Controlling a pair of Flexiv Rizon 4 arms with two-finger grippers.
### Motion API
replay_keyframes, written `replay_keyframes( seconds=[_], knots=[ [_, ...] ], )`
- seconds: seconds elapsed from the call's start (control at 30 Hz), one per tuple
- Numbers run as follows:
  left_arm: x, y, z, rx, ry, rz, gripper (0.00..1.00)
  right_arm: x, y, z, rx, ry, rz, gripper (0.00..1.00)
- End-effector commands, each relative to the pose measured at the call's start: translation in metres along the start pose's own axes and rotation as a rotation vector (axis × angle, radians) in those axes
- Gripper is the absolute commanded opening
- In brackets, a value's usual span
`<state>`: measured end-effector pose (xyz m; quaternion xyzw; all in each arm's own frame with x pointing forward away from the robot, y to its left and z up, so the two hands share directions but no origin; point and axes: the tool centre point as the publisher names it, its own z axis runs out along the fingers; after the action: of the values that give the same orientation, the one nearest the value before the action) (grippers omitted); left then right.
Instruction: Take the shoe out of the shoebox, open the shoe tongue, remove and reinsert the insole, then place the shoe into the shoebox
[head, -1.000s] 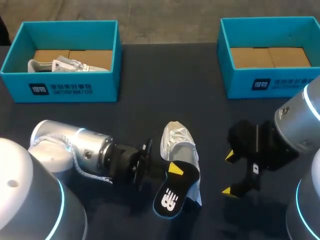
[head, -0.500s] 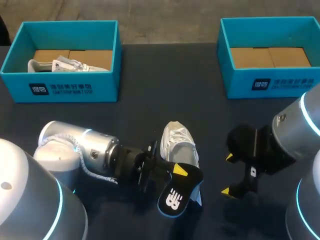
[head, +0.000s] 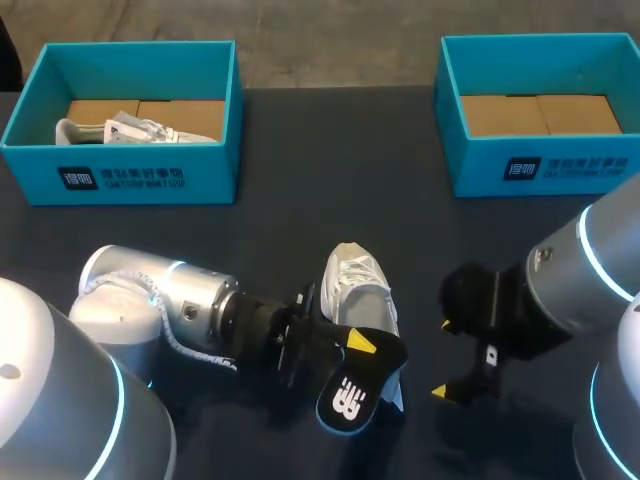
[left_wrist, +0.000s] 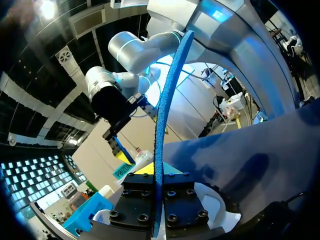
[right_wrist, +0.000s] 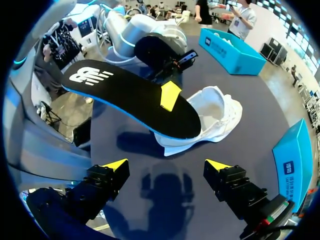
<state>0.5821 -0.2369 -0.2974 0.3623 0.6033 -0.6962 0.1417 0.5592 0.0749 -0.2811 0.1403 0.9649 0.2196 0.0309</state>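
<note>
A white shoe (head: 358, 283) lies on the dark table, toe pointing away. My left gripper (head: 352, 345) is shut on its black, blue-edged insole (head: 350, 392), holding it tilted over the heel end. In the left wrist view the insole (left_wrist: 165, 120) stands edge-on between the fingers, with the shoe (left_wrist: 217, 205) below. My right gripper (head: 443, 358) hangs open to the right of the shoe, holding nothing. In the right wrist view, that gripper (right_wrist: 167, 166) faces the insole (right_wrist: 125, 95) and the shoe (right_wrist: 216, 116).
A teal shoebox (head: 130, 175) at the back left holds another white shoe (head: 130, 130). A second teal shoebox (head: 500, 165) at the back right shows only its cardboard floor. Bare table lies between the boxes and the shoe.
My left arm has barely moved, still holding the insole over the shoe's heel. The right gripper has drifted a little left toward the shoe, still open.
</note>
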Motion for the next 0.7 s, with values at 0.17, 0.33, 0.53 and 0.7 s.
replay_keyframes(
  seconds=[0.17,0.33,0.53,0.7],
  knots=[
    [0.006,0.006,0.004,0.005,-0.012,-0.027,0.00,-0.005,0.003,0.015,0.023,0.022,0.003,1.00],
    [0.008,0.009,0.004,0.007,-0.030,-0.040,0.00,-0.009,0.003,0.031,0.037,0.045,0.021,1.00],
    [0.009,0.008,0.005,0.022,-0.037,-0.037,0.00,-0.018,0.000,0.047,0.043,0.046,0.030,1.00],
    [0.006,0.006,0.005,0.027,-0.041,-0.034,0.00,-0.028,-0.001,0.060,0.049,0.059,0.013,1.00]
  ],
)
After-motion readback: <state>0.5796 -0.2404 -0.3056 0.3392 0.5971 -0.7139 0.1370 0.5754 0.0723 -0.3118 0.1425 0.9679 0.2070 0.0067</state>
